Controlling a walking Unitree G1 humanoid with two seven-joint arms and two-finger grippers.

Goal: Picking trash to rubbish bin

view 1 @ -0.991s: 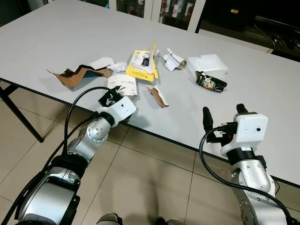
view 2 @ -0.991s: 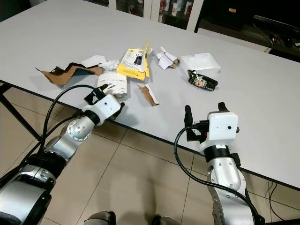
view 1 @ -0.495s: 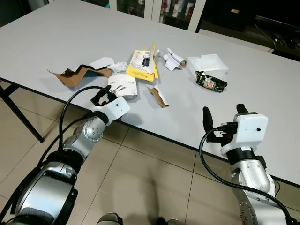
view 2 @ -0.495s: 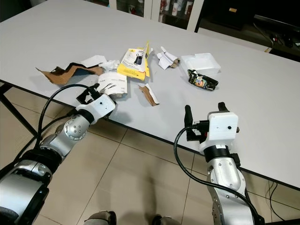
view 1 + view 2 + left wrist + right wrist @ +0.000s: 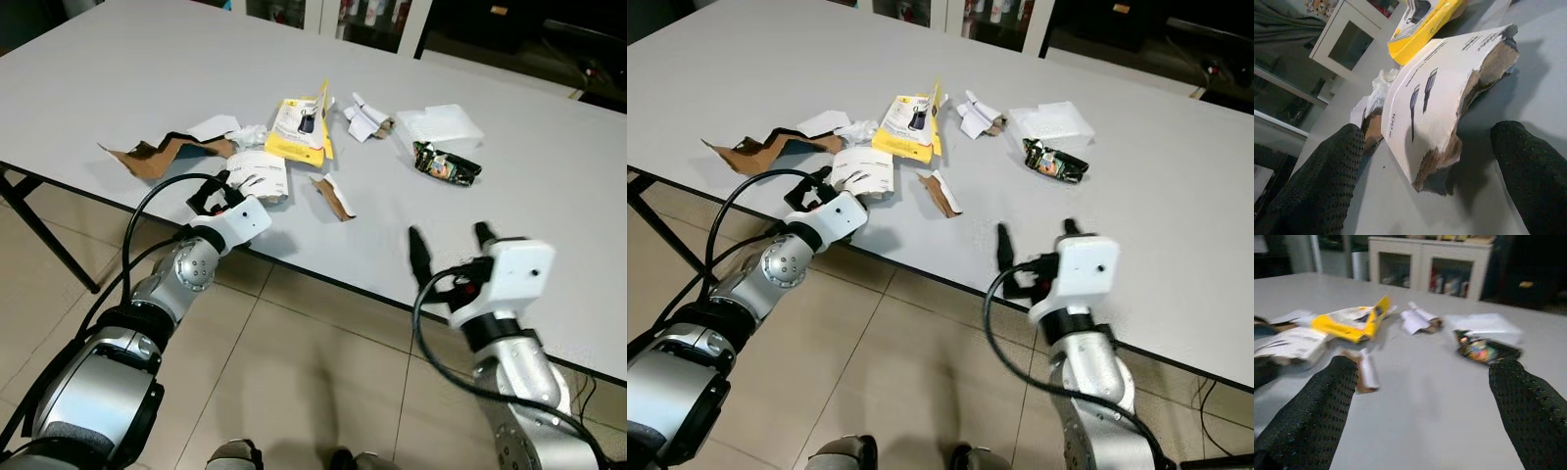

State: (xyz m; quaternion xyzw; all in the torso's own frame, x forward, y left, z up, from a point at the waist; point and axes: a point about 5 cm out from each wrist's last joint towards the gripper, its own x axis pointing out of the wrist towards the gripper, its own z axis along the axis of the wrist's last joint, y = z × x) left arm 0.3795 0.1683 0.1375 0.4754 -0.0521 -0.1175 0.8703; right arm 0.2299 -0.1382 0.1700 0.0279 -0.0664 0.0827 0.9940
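L gripper (image 5: 217, 189) sits at the near counter (image 5: 118, 78) edge, spread wide, w/ nothing in it; in the wrist view its two fingers (image 5: 1327, 181) flank the torn white card (image 5: 1440, 103), card lying between them but not pinched, no contact I can confirm. R gripper (image 5: 446, 245) hovers above the near edge at about 4 o'clock from the card, also wide apart, empty, not touching anything.

Risks, as I judge them: card is bent and partly raised off the counter w/ a ragged, curled edge, so closing fingers could skid over it or shove it toward 12 o'clock into the yellow package (image 5: 299, 127) instead of gripping. A thin sheet may buckle or slip out on lift. It's near the edge, so a nudge toward 6 o'clock could drop it to the floor.

Outward: brown cardboard scrap (image 5: 147, 157) at 10 o'clock of the card, small torn piece (image 5: 333, 196) at 3 o'clock, crumpled white paper (image 5: 367, 117) and dark snack wrapper (image 5: 446, 164) further toward 1–2 o'clock. No bin seen.
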